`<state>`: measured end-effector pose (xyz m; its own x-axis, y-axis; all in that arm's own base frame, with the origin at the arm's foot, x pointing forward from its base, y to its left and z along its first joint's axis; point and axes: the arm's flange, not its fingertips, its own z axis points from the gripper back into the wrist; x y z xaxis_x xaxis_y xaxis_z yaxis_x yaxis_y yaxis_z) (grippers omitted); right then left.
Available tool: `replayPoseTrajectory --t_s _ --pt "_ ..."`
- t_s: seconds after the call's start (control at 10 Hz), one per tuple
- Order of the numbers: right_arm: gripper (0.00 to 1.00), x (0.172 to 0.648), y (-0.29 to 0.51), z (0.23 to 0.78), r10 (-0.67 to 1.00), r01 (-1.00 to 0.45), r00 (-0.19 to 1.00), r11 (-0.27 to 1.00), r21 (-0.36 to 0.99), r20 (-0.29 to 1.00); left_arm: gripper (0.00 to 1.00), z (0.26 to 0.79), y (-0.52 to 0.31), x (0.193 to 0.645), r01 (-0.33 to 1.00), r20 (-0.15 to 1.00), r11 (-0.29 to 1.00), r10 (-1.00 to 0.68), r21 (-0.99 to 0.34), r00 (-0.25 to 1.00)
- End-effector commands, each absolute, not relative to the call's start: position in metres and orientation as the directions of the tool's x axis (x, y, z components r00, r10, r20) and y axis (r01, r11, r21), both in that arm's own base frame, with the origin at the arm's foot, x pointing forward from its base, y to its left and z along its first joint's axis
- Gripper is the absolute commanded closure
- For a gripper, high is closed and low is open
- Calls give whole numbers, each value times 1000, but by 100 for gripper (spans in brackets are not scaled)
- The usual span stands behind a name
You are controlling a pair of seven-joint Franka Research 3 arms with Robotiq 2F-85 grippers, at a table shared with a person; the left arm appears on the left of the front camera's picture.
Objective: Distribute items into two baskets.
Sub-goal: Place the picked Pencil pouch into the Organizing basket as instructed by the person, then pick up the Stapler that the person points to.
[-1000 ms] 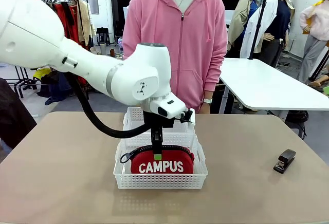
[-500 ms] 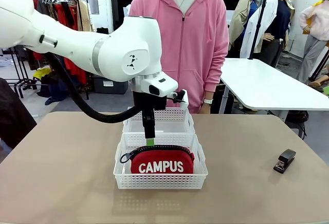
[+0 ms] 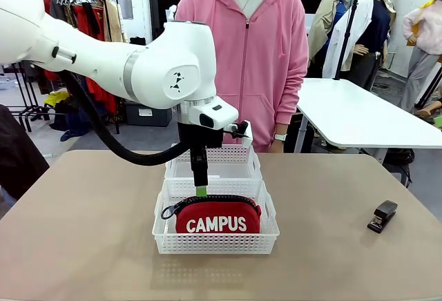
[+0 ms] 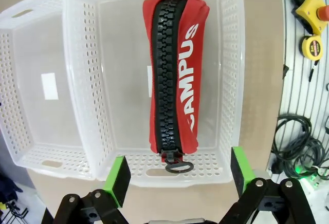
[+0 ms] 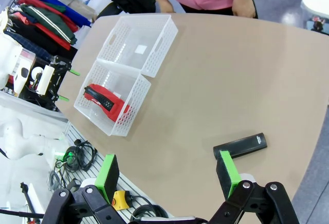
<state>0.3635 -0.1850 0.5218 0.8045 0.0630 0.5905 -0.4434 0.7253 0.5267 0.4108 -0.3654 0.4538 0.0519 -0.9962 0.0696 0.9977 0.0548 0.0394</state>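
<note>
Pouch delivered; my left gripper [image 3: 199, 189] has lifted off it.
The left jaws have risen clear and stand wide apart, empty; the red pouch [image 3: 217, 218] lies in the nearer basket [image 3: 215, 244], lower centre; white lettering reads "CAMPUS"; the farther basket [image 3: 214, 154] should take the stapler [image 3: 382, 216], lower right on the counter [image 3: 83, 232]; right gripper [image 5: 167, 175] jaws apart too.

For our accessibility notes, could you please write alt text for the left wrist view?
A red CAMPUS pouch with a black zipper lies in a white lattice basket, seen from above, below the open left claw with green pads. A second matching basket, empty, sits right beside it on the tan table.
</note>
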Motion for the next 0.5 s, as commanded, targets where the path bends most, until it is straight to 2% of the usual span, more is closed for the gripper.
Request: replayPoseTrajectory --t_s 0.0,0.4 --pt "0 363 -184 523 64 -448 800 726 523 596 0 456 -365 412 997 72 56 -996 51 53" --pt "0 363 -184 523 64 -448 800 726 523 596 0 456 -365 412 997 72 56 -996 51 53"
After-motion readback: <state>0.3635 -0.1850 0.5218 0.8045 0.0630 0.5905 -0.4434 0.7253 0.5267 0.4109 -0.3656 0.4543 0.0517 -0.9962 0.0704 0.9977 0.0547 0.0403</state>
